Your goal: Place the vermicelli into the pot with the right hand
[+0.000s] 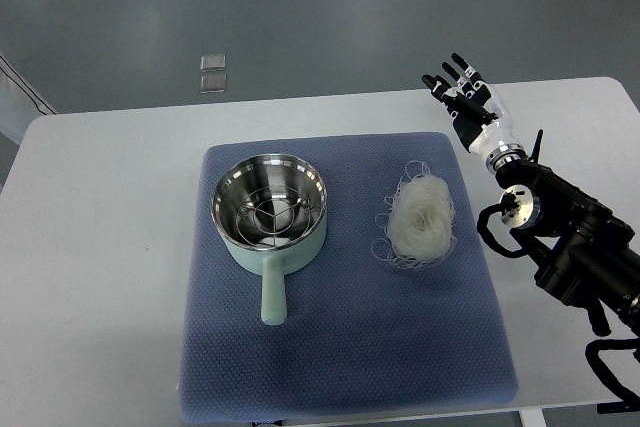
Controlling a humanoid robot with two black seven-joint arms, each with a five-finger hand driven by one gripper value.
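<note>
On the right half of the blue mat (340, 347), you have the vermicelli (421, 220) lying as a loose pale nest, a few stray strands curling out around it. Your right hand (462, 95) is beyond it, toward the far right corner of the worktop (100, 247), raised with its dark fingers (452, 71) spread and holding nothing. The hand is clear of the vermicelli, well apart from it and just off the mat's far right corner. Its arm (560, 227) comes in from the right edge, black-jointed with a white forearm section.

To the left of the vermicelli, on the same mat, you see the pot (269, 209): pale green outside, shiny steel inside, with a round wire rack lying in it. Its handle (271, 295) points toward the near edge of the worktop. Pot and vermicelli sit near each other without touching.

The mat covers the middle of the white worktop, reaching almost to its near edge. Beyond the far edge you have a grey floor (330, 17), with two small clear squares (212, 72) lying on it.
</note>
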